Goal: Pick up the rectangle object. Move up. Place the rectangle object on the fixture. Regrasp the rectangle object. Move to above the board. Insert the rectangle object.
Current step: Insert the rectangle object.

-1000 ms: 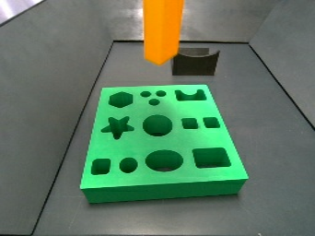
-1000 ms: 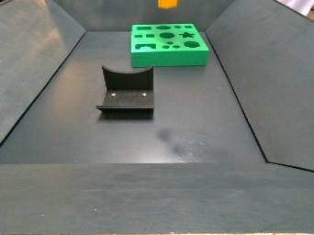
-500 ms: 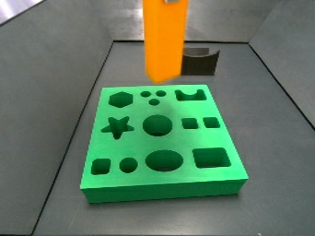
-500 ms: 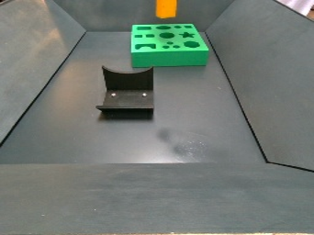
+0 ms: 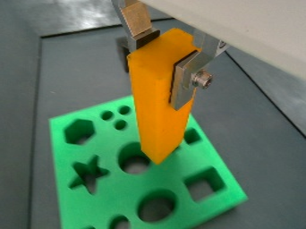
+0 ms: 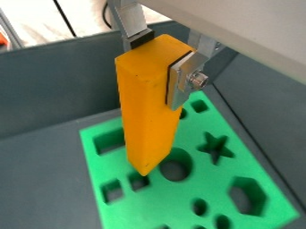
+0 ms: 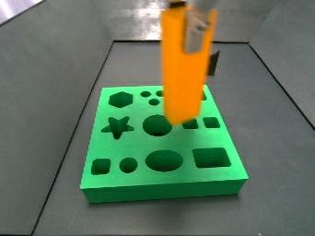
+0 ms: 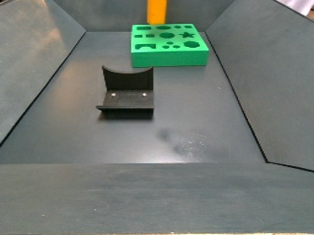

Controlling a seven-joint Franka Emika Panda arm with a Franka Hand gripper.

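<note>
My gripper [image 5: 162, 61] is shut on the upper end of the rectangle object [image 5: 156, 103], a long orange block that hangs upright. Silver fingers [image 6: 180, 79] press its two broad faces. In both wrist views its lower end points down at the board [image 5: 221, 192], a green slab with shaped holes, near a round hole. In a side view the rectangle object [image 7: 182, 74] hangs over the middle of the board [image 7: 185, 182], under the gripper [image 7: 192, 26]. Another side view shows only the block [image 8: 157, 10] at the picture's edge above the board [image 8: 172, 58]. The fixture [image 8: 127, 92] stands apart on the floor.
Dark sloping walls [image 8: 37, 73] close in the grey floor [image 8: 185, 138] on both sides. The fixture [image 7: 215, 63] is partly hidden behind the hanging block in a side view. The board [image 6: 233, 174] lies near the far wall.
The gripper has carried the orange block downward and out over the board; its lower end now hangs above the board's middle instead of its far edge.
</note>
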